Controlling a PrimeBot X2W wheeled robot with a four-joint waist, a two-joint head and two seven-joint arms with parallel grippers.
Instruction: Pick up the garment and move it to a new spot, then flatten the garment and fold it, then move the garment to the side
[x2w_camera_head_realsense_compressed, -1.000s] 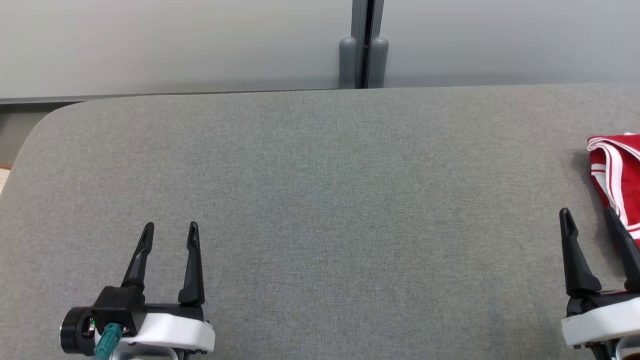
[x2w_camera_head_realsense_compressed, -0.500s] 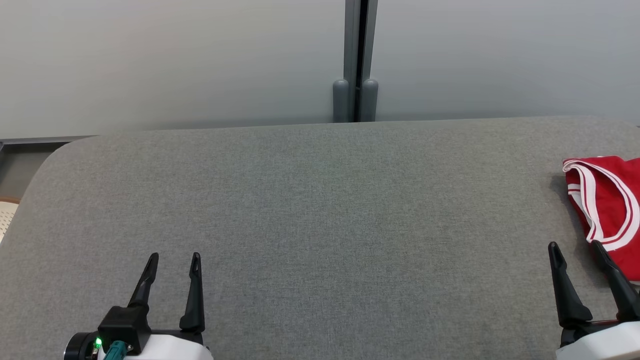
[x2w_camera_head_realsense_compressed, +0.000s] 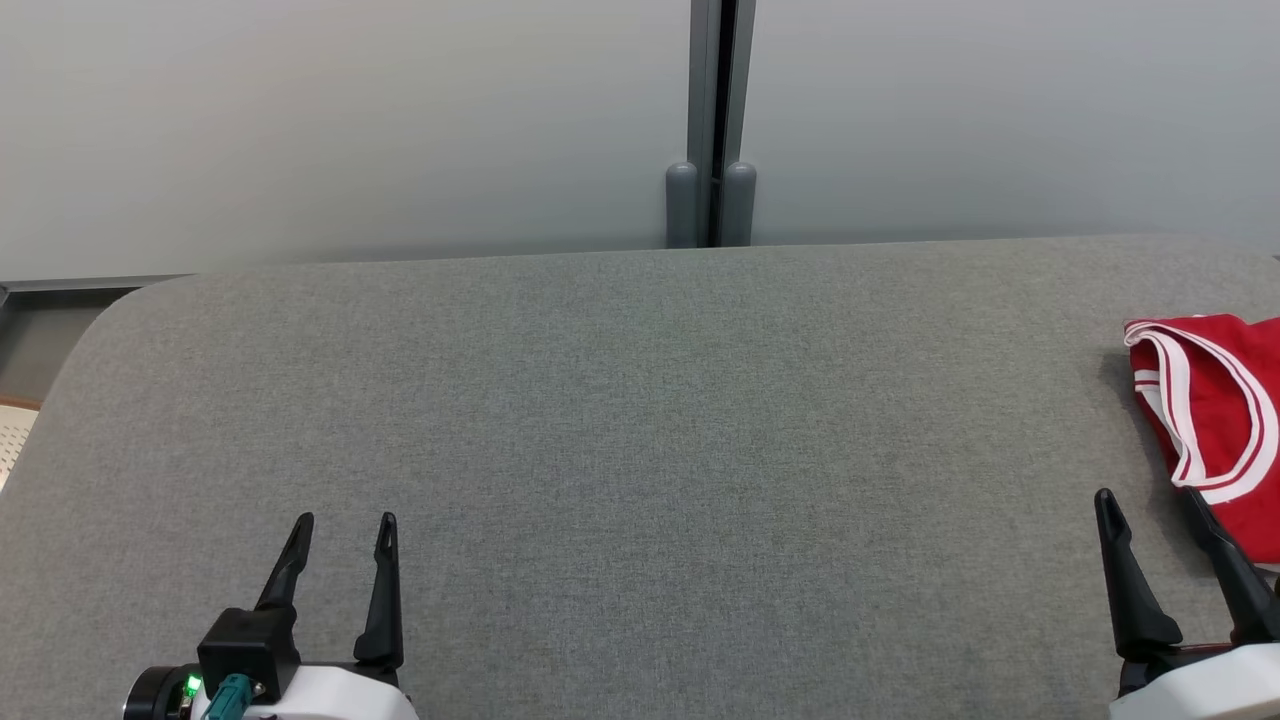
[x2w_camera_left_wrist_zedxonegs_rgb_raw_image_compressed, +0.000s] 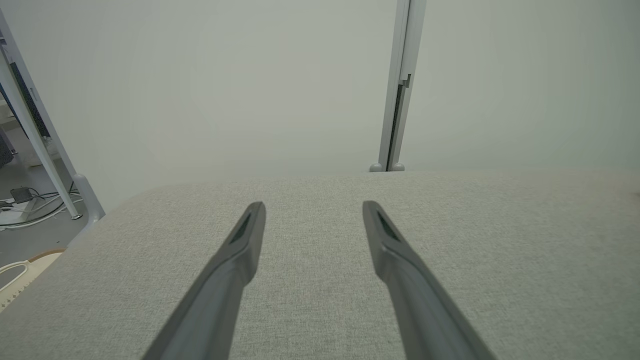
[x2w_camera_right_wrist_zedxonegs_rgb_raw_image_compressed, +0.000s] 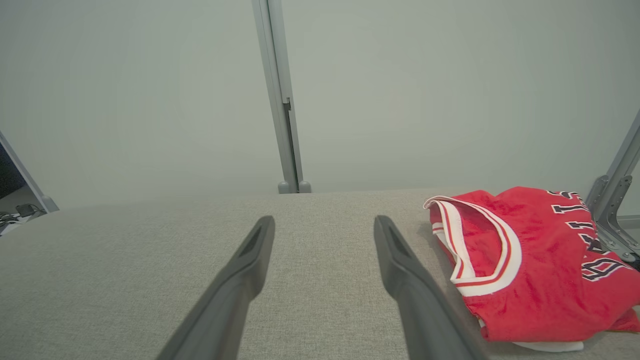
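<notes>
The garment (x2w_camera_head_realsense_compressed: 1215, 420) is a red jersey with white trim and dark lettering, lying folded at the far right of the grey table (x2w_camera_head_realsense_compressed: 640, 420). In the right wrist view the garment (x2w_camera_right_wrist_zedxonegs_rgb_raw_image_compressed: 540, 260) lies just right of my fingers. My right gripper (x2w_camera_head_realsense_compressed: 1148, 500) stands open at the lower right, its outer finger close beside the jersey's near edge, nothing between the fingers. Open and empty too, my left gripper (x2w_camera_head_realsense_compressed: 345, 522) hovers over bare fabric at the lower left; in its own wrist view the left gripper (x2w_camera_left_wrist_zedxonegs_rgb_raw_image_compressed: 312, 205) points toward the far table edge.
A pale wall with a grey vertical post (x2w_camera_head_realsense_compressed: 712, 120) runs behind the table. The table's rounded left corner (x2w_camera_head_realsense_compressed: 110, 310) drops to floor with cables (x2w_camera_left_wrist_zedxonegs_rgb_raw_image_compressed: 25, 200). A metal bracket (x2w_camera_right_wrist_zedxonegs_rgb_raw_image_compressed: 612, 200) stands behind the jersey.
The head camera tilted up over the first half second, so the whole picture shifted down. Both grippers stay open and the jersey lies where it was.
</notes>
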